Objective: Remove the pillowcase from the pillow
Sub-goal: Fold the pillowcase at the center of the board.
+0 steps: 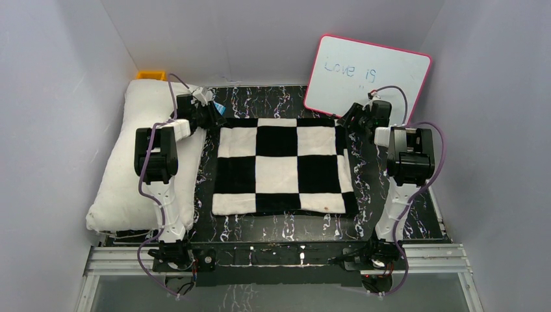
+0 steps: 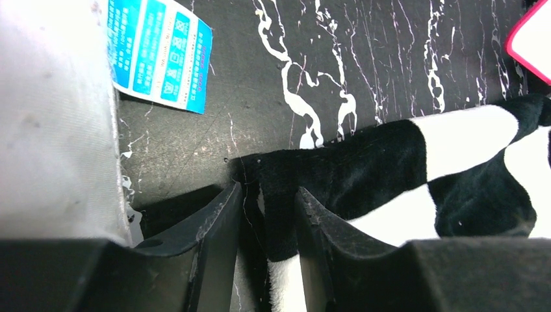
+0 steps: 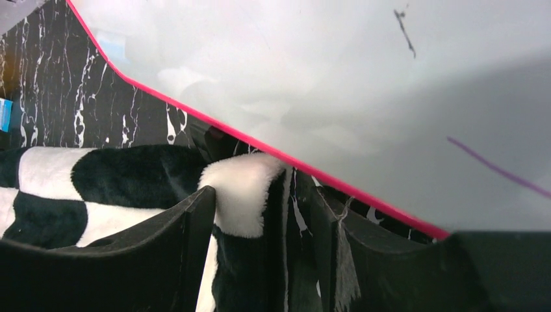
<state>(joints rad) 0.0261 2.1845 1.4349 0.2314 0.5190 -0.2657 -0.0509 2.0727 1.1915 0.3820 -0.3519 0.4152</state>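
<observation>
This is a robotics lab test cell. Plain pale panel walls (image 1: 58, 78) box in a black, white-veined marble-pattern surface (image 1: 273, 97). A black-and-white left robot arm (image 1: 159, 156) and matching right robot arm (image 1: 406, 156) are bolted to a silver aluminium rail frame (image 1: 273, 257). A pink-framed whiteboard (image 1: 367, 78) leans behind.

**Legible writing in the scene: one handwritten phrase and one printed tag.**
Top view, upper right: a pink-framed whiteboard (image 1: 383, 88) leaning on the back wall bears the words "Love is" in blue marker, with faint marks beneath that are too small to read. Left wrist view, upper left: a blue label (image 2: 160, 55) at the edge of the pillow (image 2: 52, 117) carries blocks of white print, apparently Chinese characters, too blurred to read.
</observation>
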